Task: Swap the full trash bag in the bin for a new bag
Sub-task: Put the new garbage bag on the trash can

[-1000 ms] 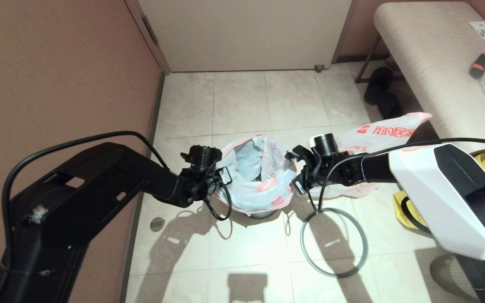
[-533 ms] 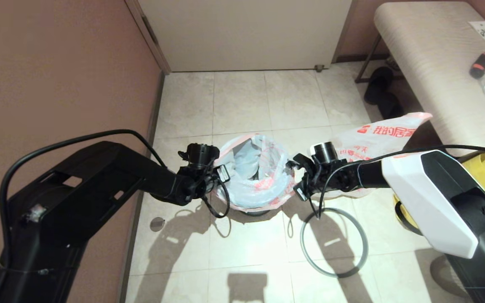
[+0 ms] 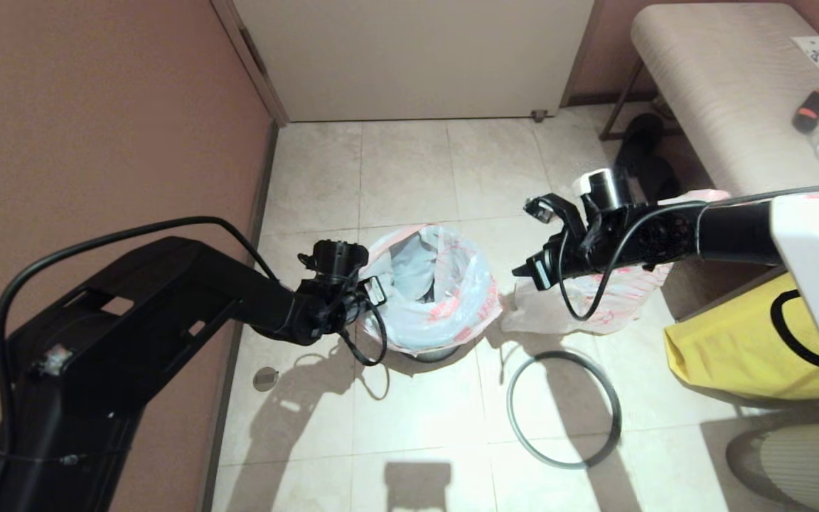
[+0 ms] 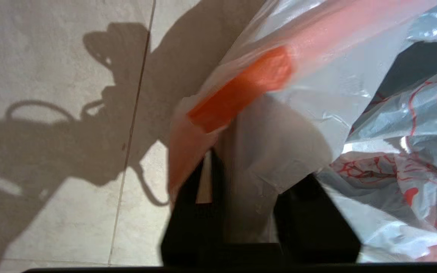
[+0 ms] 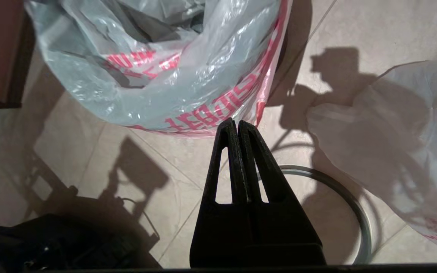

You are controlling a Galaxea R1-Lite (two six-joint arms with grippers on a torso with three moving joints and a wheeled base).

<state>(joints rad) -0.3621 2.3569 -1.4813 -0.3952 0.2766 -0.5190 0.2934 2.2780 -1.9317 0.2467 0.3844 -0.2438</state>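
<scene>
- Tiled floor (image 3: 409, 178) carries the bin (image 3: 432, 353), lined with the new bag (image 3: 427, 299).
- Left end effector (image 4: 241, 178) has its fingers apart around that bag's pink edge.
- Right end effector (image 5: 237, 127) hovers, fingers together, empty.
- Full trash bag (image 3: 594, 299) and grey hoop (image 3: 564, 409) lie just beside the bin.

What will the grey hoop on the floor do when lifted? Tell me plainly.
The grey hoop lies flat on the tiles, a thin even ring, so it is probably stiff and light. Being so low, it may be awkward to get under. Set on edge, it would likely roll or topple.
</scene>
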